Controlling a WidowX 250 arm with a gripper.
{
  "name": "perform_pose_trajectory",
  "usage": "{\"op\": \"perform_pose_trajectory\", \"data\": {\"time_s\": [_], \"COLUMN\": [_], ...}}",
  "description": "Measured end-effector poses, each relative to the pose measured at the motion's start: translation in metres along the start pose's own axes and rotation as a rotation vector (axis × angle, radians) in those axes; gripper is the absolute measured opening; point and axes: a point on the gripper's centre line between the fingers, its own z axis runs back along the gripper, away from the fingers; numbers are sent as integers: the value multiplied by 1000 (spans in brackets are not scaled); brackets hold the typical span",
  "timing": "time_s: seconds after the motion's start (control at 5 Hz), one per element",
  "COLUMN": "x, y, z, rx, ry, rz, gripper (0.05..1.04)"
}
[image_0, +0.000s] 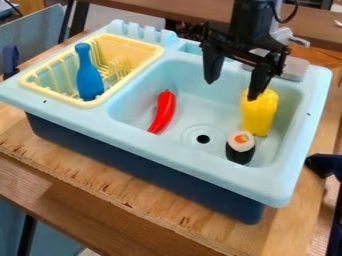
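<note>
Yellow, the lone pepper-shaped toy (259, 117) stands in the sink (194, 155) just beneath one tip of the claw (232, 89), whose fingers are apart; it seems light, stiff and slippery, best gripped around its upper body. Below the claw sits one sushi roll (240, 154), and leftward in view, one red chili (163, 111) and one blue bottle-shaped toy (89, 77).

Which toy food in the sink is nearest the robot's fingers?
The yellow pepper: one of the fingers hangs by its top. The red chili and sushi are farther.
</note>
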Motion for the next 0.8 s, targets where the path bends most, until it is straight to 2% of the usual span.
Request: {"op": "perform_pose_trajectory", "data": {"time_s": [0.2, 0.6, 0.8], "x": [7, 15, 21], "y": [-3, -1, -3], "z": [-1, -16, -18], "rx": [-22, -108, -118], "ry": [-9, 2, -5], "rz": [-4, 29, 29], "gripper": [999, 999, 999]}}
